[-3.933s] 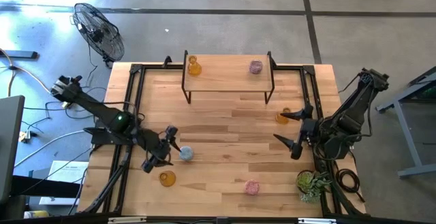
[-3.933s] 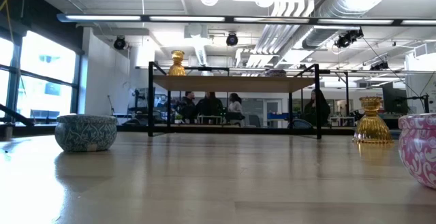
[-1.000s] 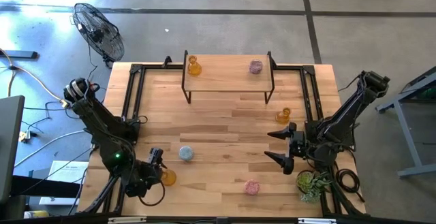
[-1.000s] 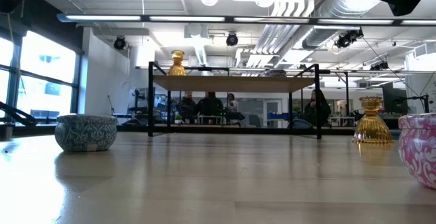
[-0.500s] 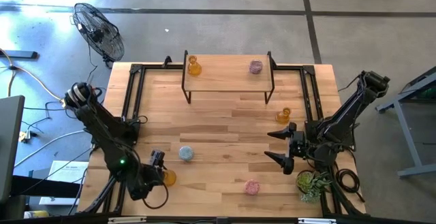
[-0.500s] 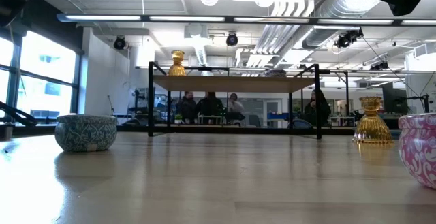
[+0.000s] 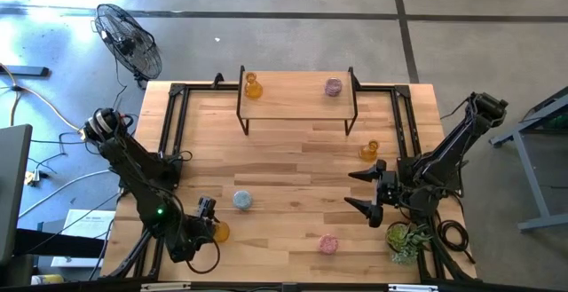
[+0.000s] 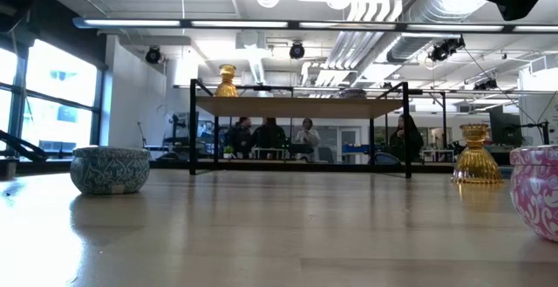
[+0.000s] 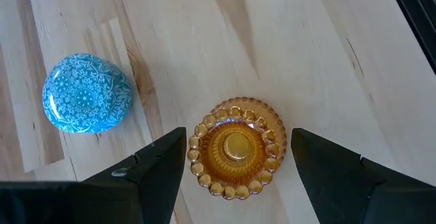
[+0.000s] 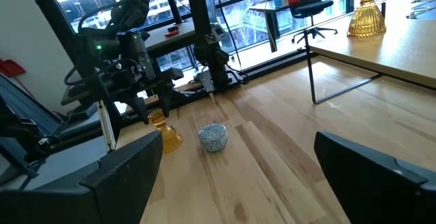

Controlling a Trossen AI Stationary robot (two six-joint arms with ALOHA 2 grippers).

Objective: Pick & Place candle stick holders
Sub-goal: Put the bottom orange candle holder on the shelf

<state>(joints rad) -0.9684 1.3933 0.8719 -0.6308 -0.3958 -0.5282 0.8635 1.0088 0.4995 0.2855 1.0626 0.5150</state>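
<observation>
Now lowered over the near-left amber holder [image 9: 236,148], left end effector [image 9: 236,157] open around it, ready to squeeze.

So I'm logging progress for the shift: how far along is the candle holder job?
Two holders already stand on the raised shelf: an amber one and a pink one. In hand: the left tool straddles an amber holder, open, not gripping. Left on the table: blue, pink and another amber. The right tool waits open.
</observation>
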